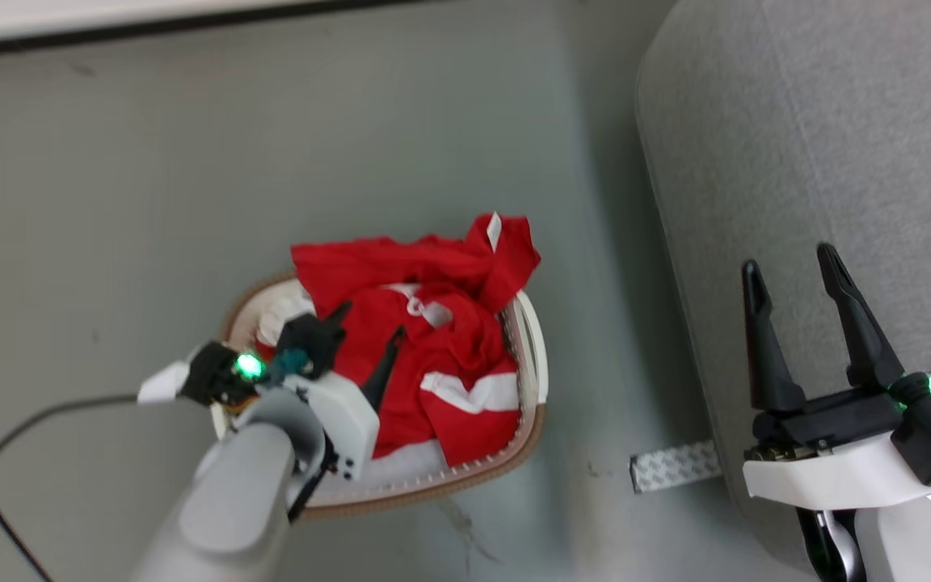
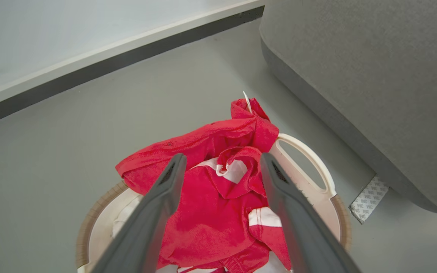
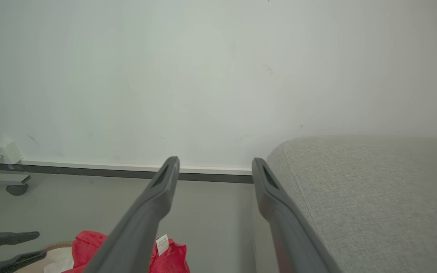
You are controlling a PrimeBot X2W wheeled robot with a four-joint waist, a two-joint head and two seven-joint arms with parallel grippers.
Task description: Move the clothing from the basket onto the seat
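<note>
The red clothing (image 1: 425,339) with white bands lies bunched in the cream basket (image 1: 534,356) on the floor, one fold with a white tag hanging over the far rim. My left gripper (image 1: 368,319) hovers just above the garment, open, its dark fingers straddling the red folds (image 2: 222,193) in the left wrist view. The grey seat (image 1: 821,137) stands to the right of the basket (image 2: 309,159). My right gripper (image 1: 789,263) is open and empty over the seat's near edge (image 3: 374,197). In the right wrist view the clothing (image 3: 169,256) peeks in at the bottom.
Grey floor (image 1: 271,162) surrounds the basket, with a wall and dark baseboard (image 2: 108,64) beyond. A strip of patterned tape (image 1: 671,466) lies at the sofa's foot. A black cable (image 1: 21,428) trails left of my left arm. A wheeled stand foot (image 3: 13,185) sits by the wall.
</note>
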